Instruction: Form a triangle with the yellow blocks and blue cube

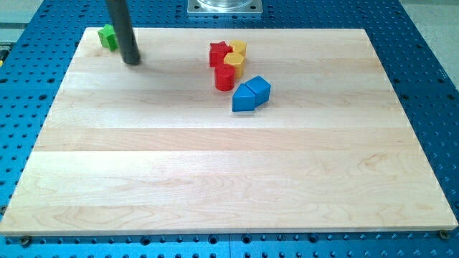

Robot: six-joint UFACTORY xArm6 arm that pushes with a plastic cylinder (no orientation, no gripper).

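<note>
The wooden board [215,172] fills most of the view on a blue perforated table [430,86], with a metal base plate [225,6] past its far edge. The dark rod [122,29] comes down almost upright from the top of the view at far left. My tip [132,61] rests on the board just right of the green block [108,36] (shape unclear, partly hidden by the rod) at the far-left corner. There are no fingers to report: the rod ends plain.

The blue blocks sit right of centre, far half: one [244,97] with its neighbour [259,87] touching. Just beyond, left, stand a red cylinder [224,77] and red star [219,54], packed against two yellow blocks [235,60] [238,48]. The cluster lies well apart from my tip. The near half and right side are open.
</note>
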